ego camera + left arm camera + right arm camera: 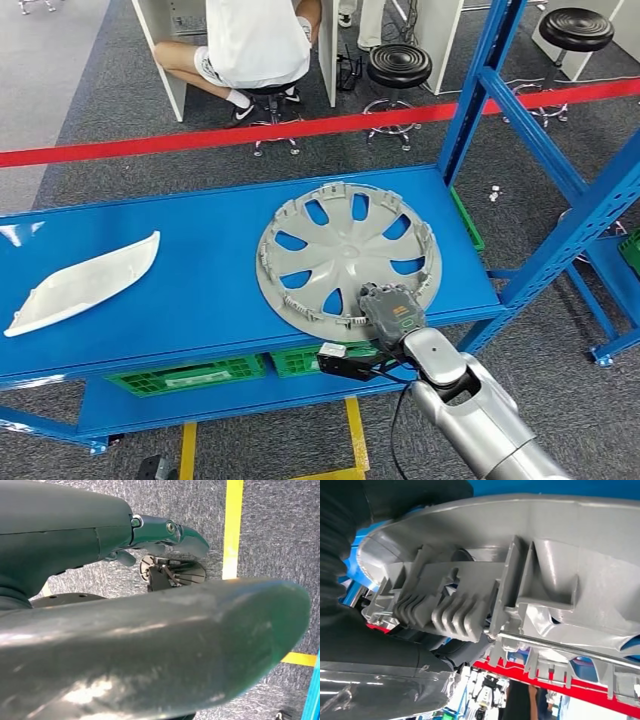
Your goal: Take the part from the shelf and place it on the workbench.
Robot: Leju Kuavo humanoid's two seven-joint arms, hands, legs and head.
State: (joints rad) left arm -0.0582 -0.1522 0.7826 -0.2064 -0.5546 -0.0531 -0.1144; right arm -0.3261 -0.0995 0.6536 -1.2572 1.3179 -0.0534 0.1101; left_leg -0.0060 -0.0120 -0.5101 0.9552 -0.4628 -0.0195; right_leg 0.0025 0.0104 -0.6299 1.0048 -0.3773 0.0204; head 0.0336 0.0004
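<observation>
Toward the left end of the blue shelf [204,290], a white curved trim piece [83,283] is seen lying flat, apart from the work in hand.

At the shelf's right end, close to the front edge, the grey wheel cover [349,255] is laid with its ribbed inner face up, its rim reaching the front edge. That overhang is judged to be what lets fingers get beneath the rim. The right hand [391,312] is set on the rim at the front; in the right wrist view the clips and the wire ring of the wheel cover [516,595] are pressed close against the dark fingers [395,655], so the hand is taken to be clamped on the rim, ready for a lift.

The left hand [170,532] is hung low beside the body over the grey carpet [271,530], with its fingers extended and holding nothing.

Under the shelf, green crates [189,375] are stored. Beyond the red barrier tape [226,135], a seated person [249,45] is seen.
</observation>
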